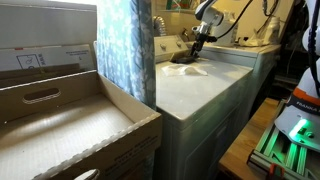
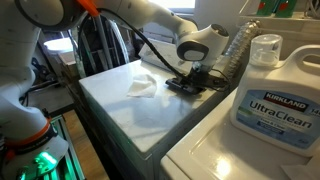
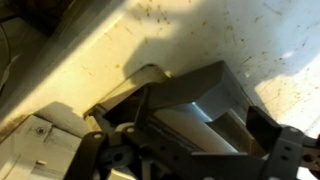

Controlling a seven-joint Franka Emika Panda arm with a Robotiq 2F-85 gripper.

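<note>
My gripper (image 2: pixel 194 74) is low over the white dryer top (image 2: pixel 120 105), at its far edge. It also shows in an exterior view (image 1: pixel 197 42). Its fingers stand wide apart in the wrist view (image 3: pixel 195 140), open. Between them lies a flat dark object with a pale grey face (image 3: pixel 195 110). In both exterior views this dark object (image 2: pixel 186 86) (image 1: pixel 188 68) rests on the dryer top right under the fingers. I cannot tell if the fingers touch it. A crumpled white cloth (image 2: pixel 143 86) lies on the top a little way from the gripper.
A large Kirkland UltraClean detergent jug (image 2: pixel 272 90) stands on the neighbouring machine. A clear cap sits on top of the jug. An open cardboard box (image 1: pixel 70 125) and a blue patterned curtain (image 1: pixel 125 45) are beside the dryer. Cables run along the arm.
</note>
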